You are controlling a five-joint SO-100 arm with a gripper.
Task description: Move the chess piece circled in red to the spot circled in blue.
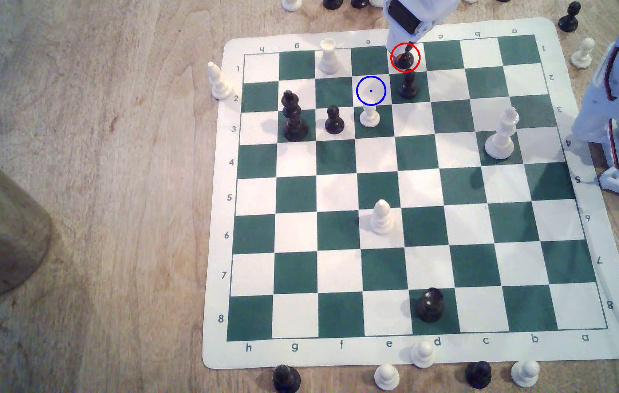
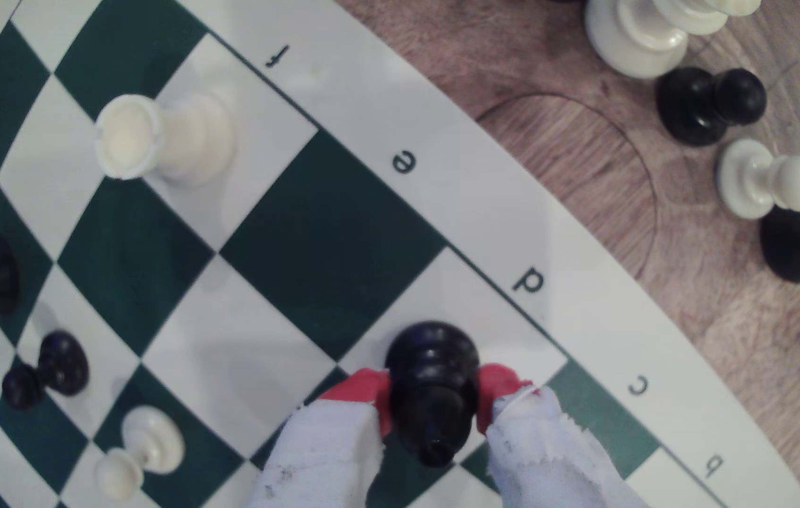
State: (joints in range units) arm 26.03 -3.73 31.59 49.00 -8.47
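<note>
A green-and-white chess mat (image 1: 406, 351) was spread on a worn wooden table (image 1: 111, 151), with captured pieces scattered off its edges. The black bishop (image 2: 430, 386) was seen standing on the red-ringed white square of the d file at the mat's far edge, just behind a black pawn (image 1: 408, 86) in the exterior view. The gripper (image 2: 432, 393) was closed on it, a red-tipped finger pressed to either side. The blue-ringed square (image 1: 371, 90) lay diagonally adjacent, unoccupied, beside a white pawn (image 1: 369, 115).
</note>
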